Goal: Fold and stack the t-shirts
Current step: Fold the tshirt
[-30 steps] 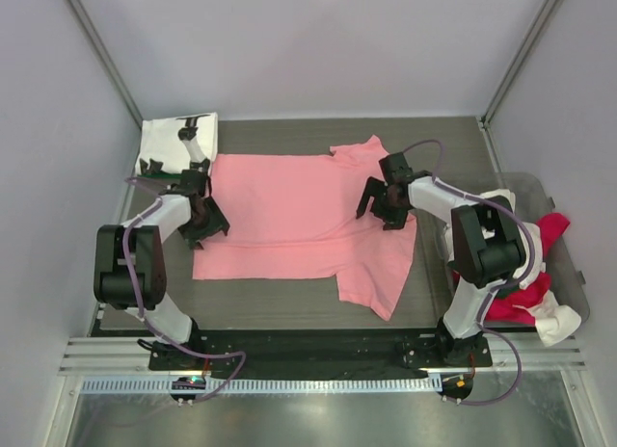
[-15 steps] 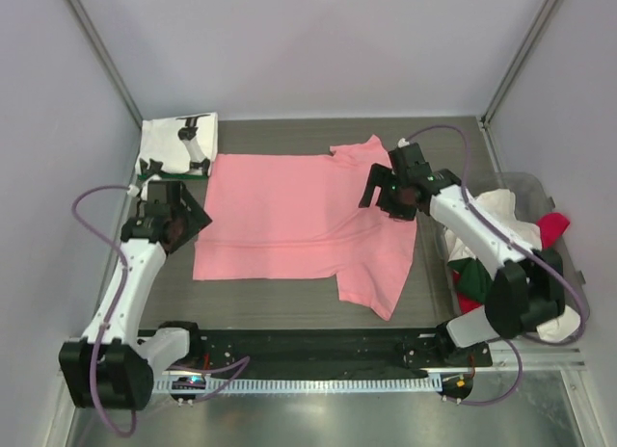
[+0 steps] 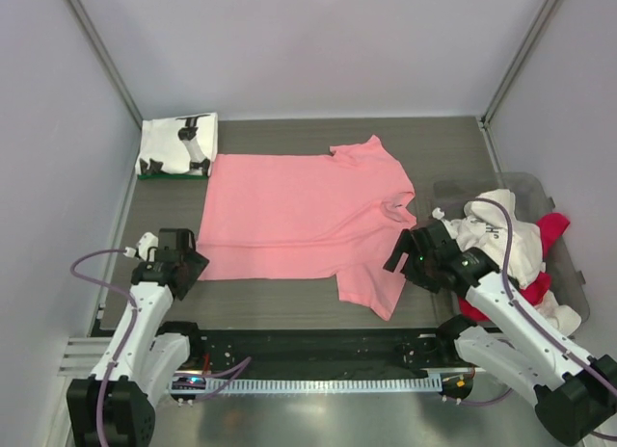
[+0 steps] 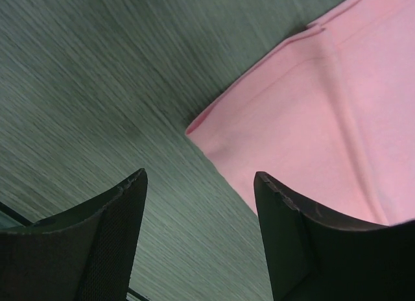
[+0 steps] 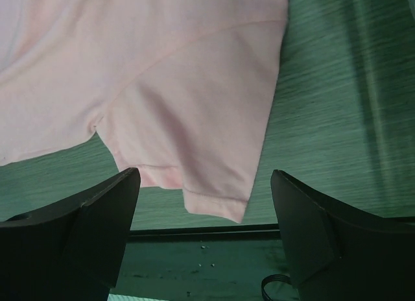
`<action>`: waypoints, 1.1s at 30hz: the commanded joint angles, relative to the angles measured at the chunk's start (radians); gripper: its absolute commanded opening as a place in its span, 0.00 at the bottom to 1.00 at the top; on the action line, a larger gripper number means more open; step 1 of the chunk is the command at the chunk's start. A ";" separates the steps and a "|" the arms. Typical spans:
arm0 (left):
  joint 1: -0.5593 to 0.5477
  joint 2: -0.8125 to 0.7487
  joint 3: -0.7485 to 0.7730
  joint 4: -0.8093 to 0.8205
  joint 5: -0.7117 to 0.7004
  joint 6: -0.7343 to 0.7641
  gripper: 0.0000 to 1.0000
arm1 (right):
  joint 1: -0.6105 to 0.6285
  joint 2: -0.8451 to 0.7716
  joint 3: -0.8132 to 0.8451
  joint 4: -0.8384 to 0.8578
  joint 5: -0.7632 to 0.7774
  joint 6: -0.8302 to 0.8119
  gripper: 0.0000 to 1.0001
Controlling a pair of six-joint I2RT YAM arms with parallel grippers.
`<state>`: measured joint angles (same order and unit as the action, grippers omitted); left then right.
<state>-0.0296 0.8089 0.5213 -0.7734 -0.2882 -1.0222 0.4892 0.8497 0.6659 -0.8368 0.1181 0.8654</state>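
Salmon-pink t-shirt (image 3: 299,211) lies spread flat mid-surface (image 3: 453,148). It is light, limp cloth, judged to sag and crease unless pinched at hem corners or sleeve edges. Left pincer (image 3: 183,261), wide and empty, hovers by the near-left hem corner (image 3: 202,271). Right pincer (image 3: 410,254), wide and empty, sits beside the near sleeve (image 3: 371,291). Clear bin (image 3: 516,180) at right holds crumpled white tee (image 3: 501,230) and red tee (image 3: 551,230). Folded printed tee (image 3: 178,144) occupies the far-left corner

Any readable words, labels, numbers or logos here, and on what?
None can be read.
The folded white t-shirt has black print, but too small to make out any letters.
The pink t-shirt is plain; the wrist views show no writing.
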 commanded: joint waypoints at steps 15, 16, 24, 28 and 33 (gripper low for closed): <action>0.005 0.171 -0.080 0.258 -0.066 -0.032 0.48 | 0.069 -0.095 -0.152 -0.010 -0.018 0.126 0.88; 0.005 0.177 -0.075 0.260 -0.069 -0.032 0.47 | 0.072 -0.095 -0.158 -0.010 -0.018 0.129 0.88; 0.005 0.233 -0.056 0.253 -0.069 -0.042 0.31 | 0.088 -0.093 -0.158 -0.018 -0.015 0.136 0.88; 0.005 0.240 -0.052 0.258 -0.078 -0.045 0.24 | 0.098 -0.103 -0.155 -0.030 -0.015 0.150 0.88; 0.005 0.253 -0.044 0.284 -0.068 -0.030 0.05 | 0.137 -0.103 -0.150 -0.039 -0.021 0.199 0.88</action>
<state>-0.0296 1.0527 0.4507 -0.5251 -0.3397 -1.0481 0.5999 0.7605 0.5064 -0.8639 0.0914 1.0100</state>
